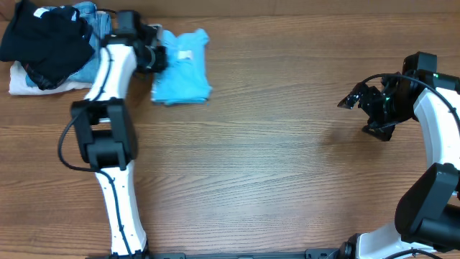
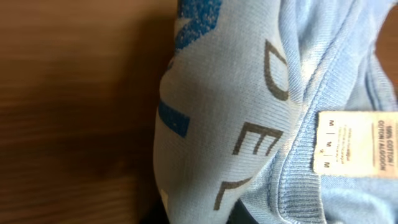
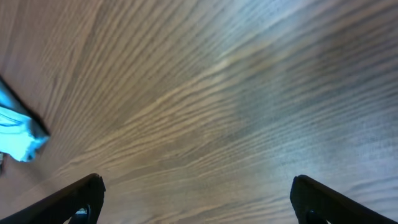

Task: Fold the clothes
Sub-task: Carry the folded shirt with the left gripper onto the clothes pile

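Note:
The light sky-blue T-shirt (image 1: pixel 181 68) lies bunched and folded at the back left of the table. In the left wrist view its cloth (image 2: pixel 217 112) fills the middle and right of the frame, with grey and blue lettering, the ribbed collar and a white size label (image 2: pixel 351 144). My left gripper (image 1: pixel 153 57) is at the shirt's left edge. Its fingers are almost wholly hidden under the raised cloth, which it seems to pinch. My right gripper (image 1: pixel 352 97) is open and empty over bare wood at the far right, and its two fingers show in the right wrist view (image 3: pixel 196 199).
A pile of a black garment (image 1: pixel 44 36), blue denim jeans (image 1: pixel 90 18) and white cloth (image 1: pixel 25 83) sits in the back left corner, just left of my left arm. A corner of the blue shirt shows at the left edge of the right wrist view (image 3: pixel 15 134).

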`<state>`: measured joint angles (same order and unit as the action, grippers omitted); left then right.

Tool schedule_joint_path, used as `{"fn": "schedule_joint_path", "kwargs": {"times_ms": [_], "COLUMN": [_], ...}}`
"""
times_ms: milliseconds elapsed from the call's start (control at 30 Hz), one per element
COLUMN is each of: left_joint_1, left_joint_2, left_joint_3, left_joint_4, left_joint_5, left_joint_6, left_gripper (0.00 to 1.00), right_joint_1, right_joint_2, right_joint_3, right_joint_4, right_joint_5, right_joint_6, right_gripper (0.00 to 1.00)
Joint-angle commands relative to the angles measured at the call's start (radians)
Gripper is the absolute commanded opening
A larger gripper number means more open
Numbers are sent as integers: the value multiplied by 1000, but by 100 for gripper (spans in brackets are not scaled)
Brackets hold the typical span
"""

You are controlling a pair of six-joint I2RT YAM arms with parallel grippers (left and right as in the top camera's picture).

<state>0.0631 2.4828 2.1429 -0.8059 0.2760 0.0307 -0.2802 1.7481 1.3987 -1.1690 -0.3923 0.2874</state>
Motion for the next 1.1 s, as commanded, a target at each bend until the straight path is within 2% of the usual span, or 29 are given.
{"fn": "schedule_joint_path", "kwargs": {"times_ms": [0,300,633,1067], "left_joint_1": [58,143,196,348], "left_joint_2": [20,20,19,19], "left_joint_3": [108,364,523,603], "left_joint_4": [-18,-87,-140,-167], "left_joint_5": [-70,-62,-69,-66], "left_joint_6": [53,79,77,-67], "left_gripper": [4,4,4,4], "right_joint_1": [-1,-1,-1,-1], "right_joint_2": [-4,-4,-4,-4], "right_joint_3": [-6,-6,-6,-6], "right_joint_4": [-15,-42,-41,-42], "right_joint_5": [-2,-2,-2,-2], "right_joint_6": [-7,-3,-3,0], "right_gripper": [100,100,100,100]}}
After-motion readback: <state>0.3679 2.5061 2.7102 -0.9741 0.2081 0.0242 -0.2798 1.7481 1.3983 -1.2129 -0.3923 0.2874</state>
